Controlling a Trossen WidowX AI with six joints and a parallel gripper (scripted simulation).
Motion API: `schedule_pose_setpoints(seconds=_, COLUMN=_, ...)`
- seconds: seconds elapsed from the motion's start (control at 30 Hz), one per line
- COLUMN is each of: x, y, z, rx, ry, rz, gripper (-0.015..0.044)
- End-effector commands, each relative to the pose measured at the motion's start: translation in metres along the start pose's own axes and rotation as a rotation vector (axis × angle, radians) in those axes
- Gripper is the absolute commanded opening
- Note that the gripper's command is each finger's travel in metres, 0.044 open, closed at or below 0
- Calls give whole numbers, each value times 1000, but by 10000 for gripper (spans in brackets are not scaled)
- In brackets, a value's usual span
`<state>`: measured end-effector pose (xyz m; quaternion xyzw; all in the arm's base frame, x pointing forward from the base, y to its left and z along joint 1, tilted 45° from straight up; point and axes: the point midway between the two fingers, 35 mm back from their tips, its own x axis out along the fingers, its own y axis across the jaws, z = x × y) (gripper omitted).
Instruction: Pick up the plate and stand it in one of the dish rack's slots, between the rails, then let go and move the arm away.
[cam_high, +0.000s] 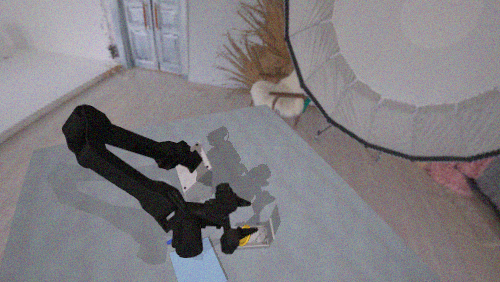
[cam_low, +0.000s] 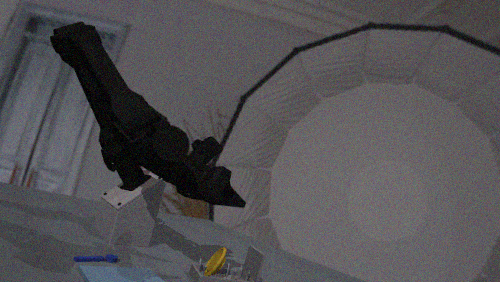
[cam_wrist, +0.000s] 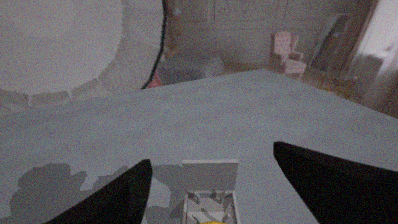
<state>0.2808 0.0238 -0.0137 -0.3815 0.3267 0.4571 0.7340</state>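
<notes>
Top view exposure: brightest of the three, soft and washed out.
Exterior view exposure: dim, heavy gray cast, arm (cam_high: 120, 185) (cam_low: 125, 110) near-black with little surface detail.
Wrist view exposure: mid-dim, bright glow at upper right edge.
Shadows: broad, gray, overlapping on tabletop (cam_high: 320, 220) (cam_low: 30, 220) (cam_wrist: 210, 120); center and lower left in top view, lower left in wrist view.
Grain: fine speckle across all three.
Sharpness: background soft; small rack (cam_high: 271, 244) (cam_low: 253, 262) (cam_wrist: 186, 209) details smeared.
Color: muted, yellow plate (cam_high: 244, 235) (cam_low: 216, 261) (cam_wrist: 212, 223) strongest in exterior view.
Glare: none obvious on tabletop.
</notes>
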Motion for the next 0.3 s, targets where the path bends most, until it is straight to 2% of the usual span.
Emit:
schedule_pose_setpoints(seconds=0.0, x=0, y=1, z=1, rx=97, ry=55, rz=33, gripper=400)
schedule_pose_setpoints(seconds=0.27, x=0, y=9, z=2, rx=312, ry=198, rz=101, gripper=400)
